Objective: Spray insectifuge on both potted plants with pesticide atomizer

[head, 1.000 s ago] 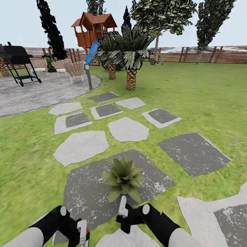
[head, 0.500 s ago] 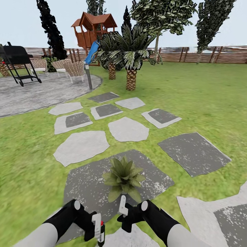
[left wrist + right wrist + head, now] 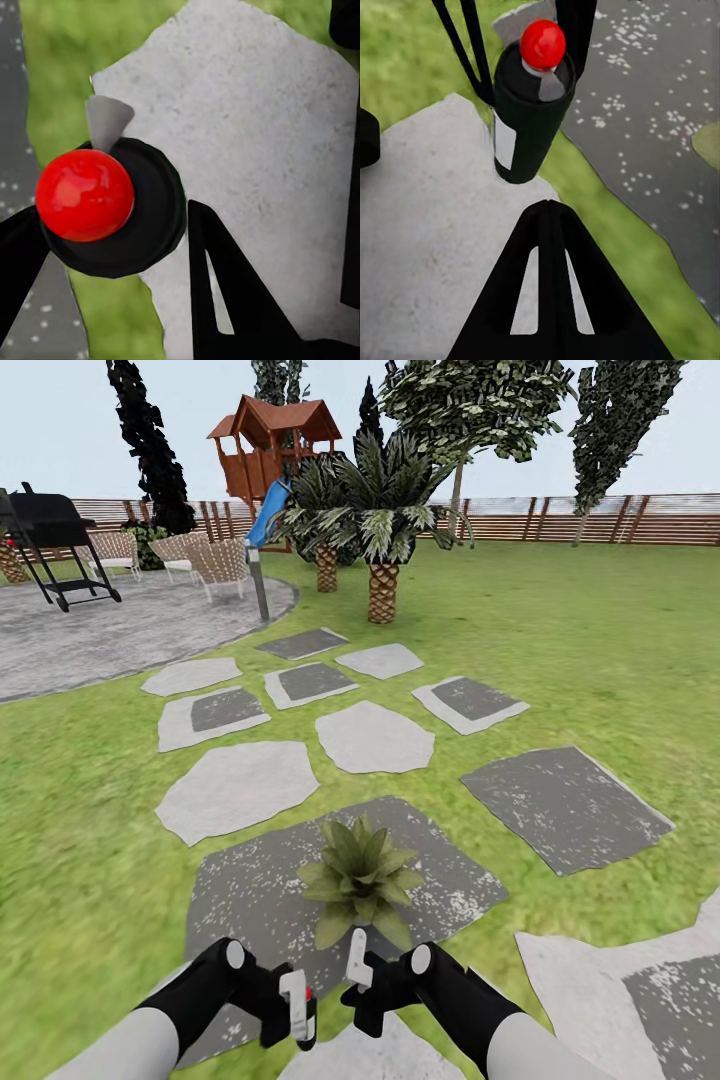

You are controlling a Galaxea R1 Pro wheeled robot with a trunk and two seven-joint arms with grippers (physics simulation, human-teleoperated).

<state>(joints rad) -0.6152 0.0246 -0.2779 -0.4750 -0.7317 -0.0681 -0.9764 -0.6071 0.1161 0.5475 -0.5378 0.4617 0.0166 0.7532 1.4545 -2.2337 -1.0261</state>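
Underfoot you have green lawn [image 3: 600, 650] set with grey and white stepping stones [image 3: 372, 737], a brown slatted fence [image 3: 600, 520] at the far edge. One potted plant [image 3: 358, 878] shows, on the dark speckled stone before you. Your left claw [image 3: 295, 1008] grips the pesticide atomizer [image 3: 531, 112], red-capped, low and near the plant. Right claw [image 3: 357, 960]: one finger visible, so you cannot tell its state.

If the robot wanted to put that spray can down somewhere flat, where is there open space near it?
The pale stepping stone under the left pincer and its pesticide atomizer is bare. So is the speckled dark slab left of the potted plant, and the grey slab to the right. It is crowded between the two pincers and the plant's leaves.
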